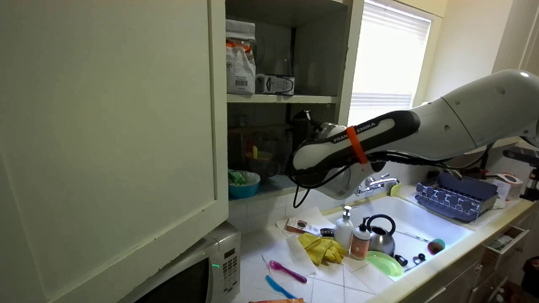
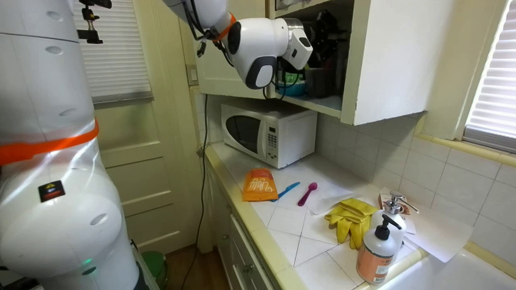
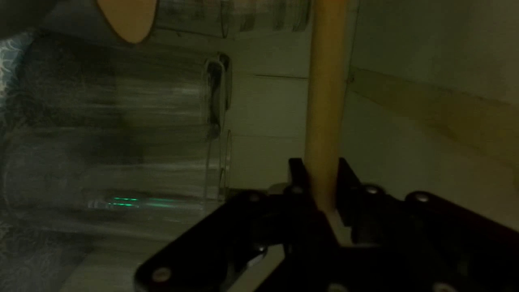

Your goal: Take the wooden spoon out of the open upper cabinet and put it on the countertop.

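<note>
In the wrist view my gripper (image 3: 321,174) is closed around a light-brown wooden handle, the wooden spoon (image 3: 326,81); both fingers touch its sides. The handle runs straight up out of the picture, so the spoon's head is out of view. The gripper (image 2: 328,34) is dark and inside the open upper cabinet (image 2: 397,56), whose shelf edge and door also show in an exterior view (image 1: 282,99). I cannot make out the spoon in either exterior view. The white tiled countertop (image 2: 282,221) lies below the cabinet and also shows in an exterior view (image 1: 326,290).
Clear glasses (image 3: 113,162) stand beside the gripper on the shelf. A blue bowl (image 1: 244,185) and dark mug (image 1: 265,166) sit on the lower shelf. The microwave (image 2: 270,129), a purple spoon (image 2: 308,194), a blue knife (image 2: 288,189), an orange bag (image 2: 260,185) and yellow gloves (image 2: 352,215) are on the counter.
</note>
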